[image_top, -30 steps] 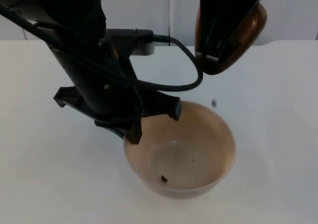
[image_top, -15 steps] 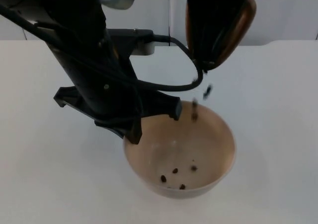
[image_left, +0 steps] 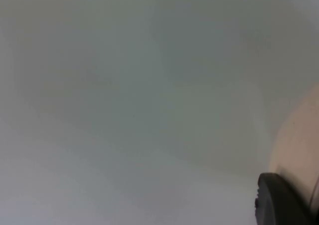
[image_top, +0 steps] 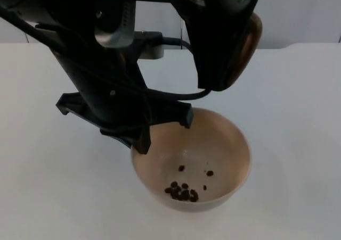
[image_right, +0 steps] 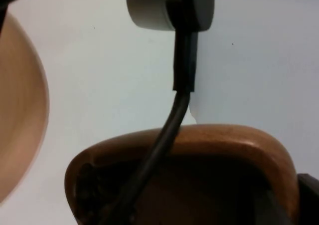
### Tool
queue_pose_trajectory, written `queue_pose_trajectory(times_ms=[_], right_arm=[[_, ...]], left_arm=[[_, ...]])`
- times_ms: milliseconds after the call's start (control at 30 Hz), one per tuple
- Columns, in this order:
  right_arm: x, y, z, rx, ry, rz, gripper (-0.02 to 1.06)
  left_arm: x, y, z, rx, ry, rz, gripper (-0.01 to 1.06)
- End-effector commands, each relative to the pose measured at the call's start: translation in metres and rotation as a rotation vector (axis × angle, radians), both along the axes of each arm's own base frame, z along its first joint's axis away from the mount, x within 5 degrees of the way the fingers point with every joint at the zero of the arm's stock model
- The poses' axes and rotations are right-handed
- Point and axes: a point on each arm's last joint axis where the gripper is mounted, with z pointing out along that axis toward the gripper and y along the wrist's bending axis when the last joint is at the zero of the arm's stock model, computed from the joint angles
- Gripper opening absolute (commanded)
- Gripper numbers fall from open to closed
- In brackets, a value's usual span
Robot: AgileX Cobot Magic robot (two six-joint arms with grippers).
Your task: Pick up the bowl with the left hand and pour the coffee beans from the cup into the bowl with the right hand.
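1. We see the bowl [image_top: 213,144] near the middle of the white table [image_top: 298,144], a small heap of coffee beans [image_top: 182,192] on its bottom and a few apart.
2. The left gripper [image_top: 139,136] rests against the bowl's left rim, jaws shut; a fingertip [image_left: 279,200] lies against the wall of the bowl [image_left: 299,145].
3. Above the bowl's far rim, the right gripper [image_top: 218,64] grips the brown cup [image_top: 242,48], tipped steeply mouth down; its rim [image_right: 199,140] shows from the wrist.
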Motion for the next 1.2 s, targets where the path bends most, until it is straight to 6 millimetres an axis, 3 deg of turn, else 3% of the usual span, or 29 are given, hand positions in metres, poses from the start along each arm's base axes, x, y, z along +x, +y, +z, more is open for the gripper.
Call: queue_pose_trajectory(times_ms=[0,200,467,1167], right_arm=[[-0.001,0.004,0.002,0.007,-0.024,0.022,0.00],[-0.002,0.002,0.004,-0.001,-0.012,0.029,0.00],[0.003,-0.016,0.022,0.098,0.026,-0.038,0.00],[0.018,-0.031,0.016,0.204,0.105,-0.175,0.00]], left_arm=[[-0.001,-0.002,0.001,-0.012,-0.007,0.003,0.00],[-0.001,-0.002,0.001,-0.010,-0.006,0.002,0.00],[-0.001,-0.002,0.001,-0.009,-0.006,0.002,0.00],[-0.001,-0.002,0.001,-0.009,-0.006,0.002,0.00]])
